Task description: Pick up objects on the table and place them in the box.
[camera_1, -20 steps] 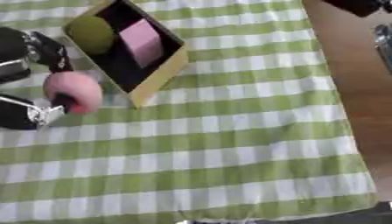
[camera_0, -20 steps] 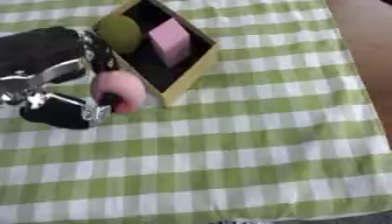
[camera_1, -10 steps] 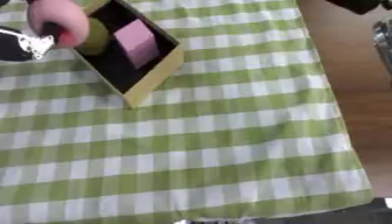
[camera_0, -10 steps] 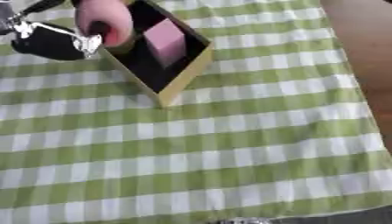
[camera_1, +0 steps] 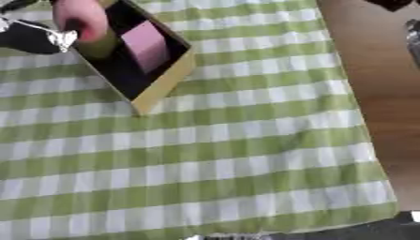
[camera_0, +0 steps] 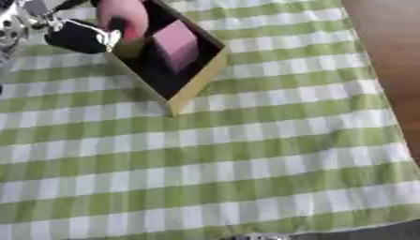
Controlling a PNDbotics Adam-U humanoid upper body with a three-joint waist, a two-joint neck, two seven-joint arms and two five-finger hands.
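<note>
since a second ago the left hand (camera_0: pixel 75 35), fingers clamped on the pink ball (camera_0: pixel 123 18), has carried it from beside the box (camera_0: pixel 201 77) to above its far left corner, near the pink block (camera_0: pixel 176 44) inside; release judged imminent.

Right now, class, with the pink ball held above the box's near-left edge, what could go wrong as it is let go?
1. The pink ball sits over the rim of the box, not its middle; released here it may strike the wall and roll onto the checked cloth.
2. The pink block and a greenish object beneath the ball fill much of the box, so the ball may not settle.
3. The left hand is close to the box wall and might nudge it.
</note>
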